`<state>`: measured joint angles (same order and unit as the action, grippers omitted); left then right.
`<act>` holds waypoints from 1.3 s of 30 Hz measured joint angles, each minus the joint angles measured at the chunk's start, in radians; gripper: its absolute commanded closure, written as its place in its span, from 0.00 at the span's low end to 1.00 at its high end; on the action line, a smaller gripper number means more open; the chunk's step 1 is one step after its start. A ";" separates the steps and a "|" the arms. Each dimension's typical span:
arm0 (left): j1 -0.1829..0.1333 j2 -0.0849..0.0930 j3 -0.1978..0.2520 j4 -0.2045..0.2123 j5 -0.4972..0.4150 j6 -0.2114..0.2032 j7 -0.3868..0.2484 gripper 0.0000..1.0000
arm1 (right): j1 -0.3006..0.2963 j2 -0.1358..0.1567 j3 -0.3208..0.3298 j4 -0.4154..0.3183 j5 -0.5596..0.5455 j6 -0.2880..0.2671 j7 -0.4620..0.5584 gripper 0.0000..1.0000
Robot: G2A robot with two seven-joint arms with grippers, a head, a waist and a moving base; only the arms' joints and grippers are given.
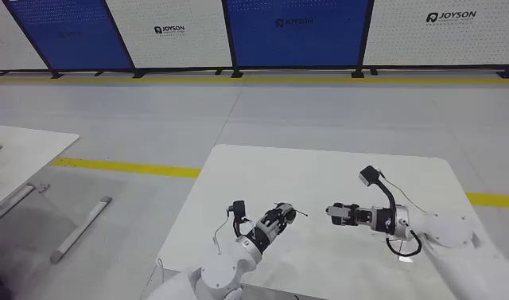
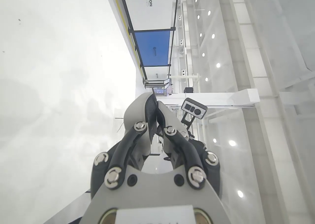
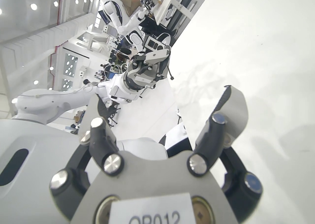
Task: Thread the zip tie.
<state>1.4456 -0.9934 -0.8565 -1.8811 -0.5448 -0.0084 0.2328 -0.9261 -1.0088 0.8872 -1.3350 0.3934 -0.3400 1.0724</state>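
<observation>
A thin black zip tie (image 1: 296, 212) sticks out of my left gripper (image 1: 280, 217), which is shut on it near the front of the white table (image 1: 318, 173). In the right wrist view the zip tie (image 3: 169, 73) hangs from the left gripper (image 3: 157, 62), with its small head at the free end. In the left wrist view the left gripper (image 2: 154, 108) has its pads pressed together, and the strap is mostly hidden. My right gripper (image 1: 334, 214) is a short way to the right, facing the left one. It is open with nothing between its fingers (image 3: 163, 101).
The table's front edge (image 1: 238, 280) runs close under both arms. A second white table (image 1: 32, 149) stands off to the left across bare floor with a yellow line (image 1: 127, 167). Blue and white panels (image 1: 294, 21) close the back.
</observation>
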 measured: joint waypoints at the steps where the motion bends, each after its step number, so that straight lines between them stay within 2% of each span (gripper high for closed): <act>1: 0.000 -0.002 0.000 -0.003 0.004 0.002 0.003 1.00 | 0.013 -0.012 -0.016 0.027 0.007 0.000 0.006 0.00; 4: 0.004 -0.009 0.003 -0.010 0.027 -0.004 0.020 1.00 | 0.044 -0.042 -0.055 0.091 0.008 0.000 0.018 0.00; 6: 0.006 -0.011 0.005 -0.011 0.033 -0.006 0.028 1.00 | 0.054 -0.050 -0.065 0.113 0.012 0.000 0.019 0.00; 16: 0.006 -0.012 0.005 -0.008 0.034 -0.007 0.026 1.00 | 0.052 -0.050 -0.065 0.111 0.013 0.001 0.018 0.00; 20: 0.004 -0.022 0.011 -0.008 0.043 0.000 0.040 1.00 | 0.049 -0.060 -0.080 0.115 0.014 0.006 0.008 0.00; 25: -0.015 -0.040 0.034 -0.005 0.062 0.032 0.081 1.00 | 0.075 -0.088 -0.112 0.145 0.047 0.000 0.009 0.00; 33: -0.016 -0.042 0.035 -0.002 0.067 0.032 0.082 1.00 | 0.070 -0.088 -0.112 0.141 0.042 0.008 0.004 0.00; 37: -0.009 -0.050 0.034 0.003 0.069 0.018 0.078 1.00 | 0.050 -0.089 -0.095 0.131 0.078 0.000 0.002 0.00; 38: -0.009 -0.052 0.035 0.003 0.070 0.015 0.077 1.00 | 0.050 -0.090 -0.092 0.133 0.082 0.000 0.007 0.15; 39: -0.008 -0.053 0.035 0.003 0.072 0.013 0.078 1.00 | 0.050 -0.091 -0.091 0.134 0.083 0.000 0.008 0.50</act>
<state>1.4374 -1.0468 -0.8212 -1.8776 -0.4726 0.0047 0.3103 -0.8757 -1.0996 0.7967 -1.2008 0.4767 -0.3399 1.0806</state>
